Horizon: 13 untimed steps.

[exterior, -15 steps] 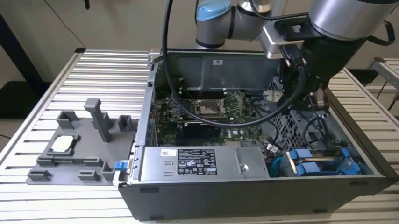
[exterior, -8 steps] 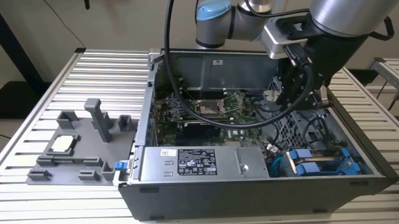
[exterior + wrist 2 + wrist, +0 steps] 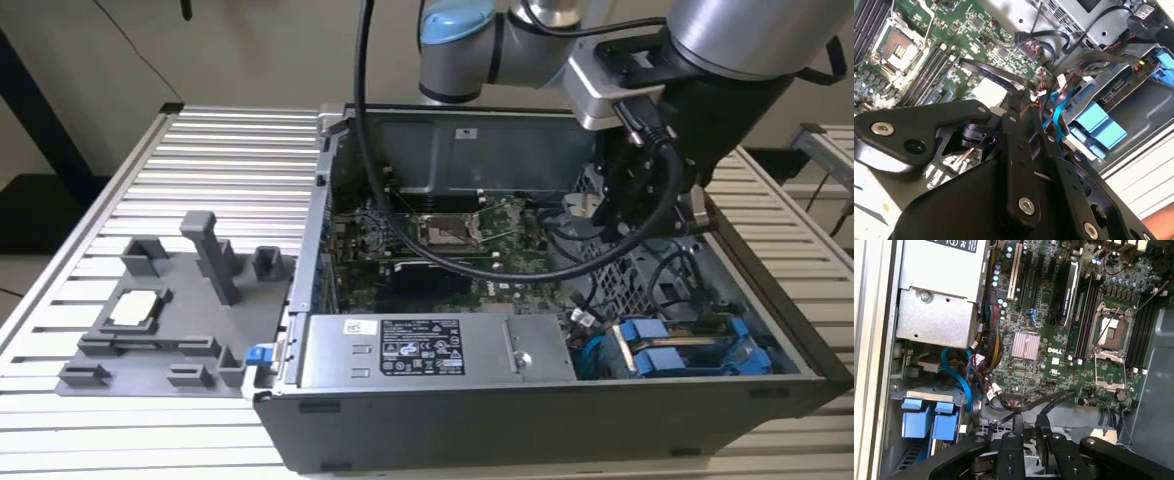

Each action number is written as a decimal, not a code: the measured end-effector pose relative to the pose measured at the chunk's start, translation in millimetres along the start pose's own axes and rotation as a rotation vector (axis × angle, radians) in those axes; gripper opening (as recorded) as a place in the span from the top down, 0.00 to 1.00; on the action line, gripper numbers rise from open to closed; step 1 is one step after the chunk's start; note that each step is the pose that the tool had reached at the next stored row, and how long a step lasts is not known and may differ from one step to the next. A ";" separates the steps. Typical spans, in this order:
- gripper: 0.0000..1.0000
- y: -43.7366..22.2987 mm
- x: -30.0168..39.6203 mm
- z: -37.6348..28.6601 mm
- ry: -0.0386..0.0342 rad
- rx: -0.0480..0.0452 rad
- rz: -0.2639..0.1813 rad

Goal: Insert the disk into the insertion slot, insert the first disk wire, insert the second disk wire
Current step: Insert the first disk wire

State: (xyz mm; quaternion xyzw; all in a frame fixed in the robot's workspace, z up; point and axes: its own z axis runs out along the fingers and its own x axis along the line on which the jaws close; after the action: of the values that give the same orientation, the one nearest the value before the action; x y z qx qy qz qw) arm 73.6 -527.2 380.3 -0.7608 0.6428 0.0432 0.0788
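A grey plastic fixture tray point(image 3: 160, 345) lies on the slatted metal bench point(image 3: 200, 140) at the exterior view's left of the open dark computer case point(image 3: 534, 425) holding the grey metal insertion slot point(image 3: 747, 350).

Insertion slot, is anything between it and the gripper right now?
Yes. In the first wrist view a blue cable and a bundle of thin wires hang between the gripper and the insertion slot.
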 end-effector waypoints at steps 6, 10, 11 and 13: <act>0.74 1.1 6.6 0.6 -0.0124 0.0037 0.007; 0.74 1.0 6.9 2.4 -0.0551 0.0144 0.016; 0.74 0.3 7.1 3.2 -0.0587 0.0152 0.016; 0.74 -0.9 7.8 4.6 -0.0593 0.0156 0.018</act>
State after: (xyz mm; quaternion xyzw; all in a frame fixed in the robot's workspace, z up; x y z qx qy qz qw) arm 76.0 -533.9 374.5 -0.7526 0.6474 0.0614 0.1033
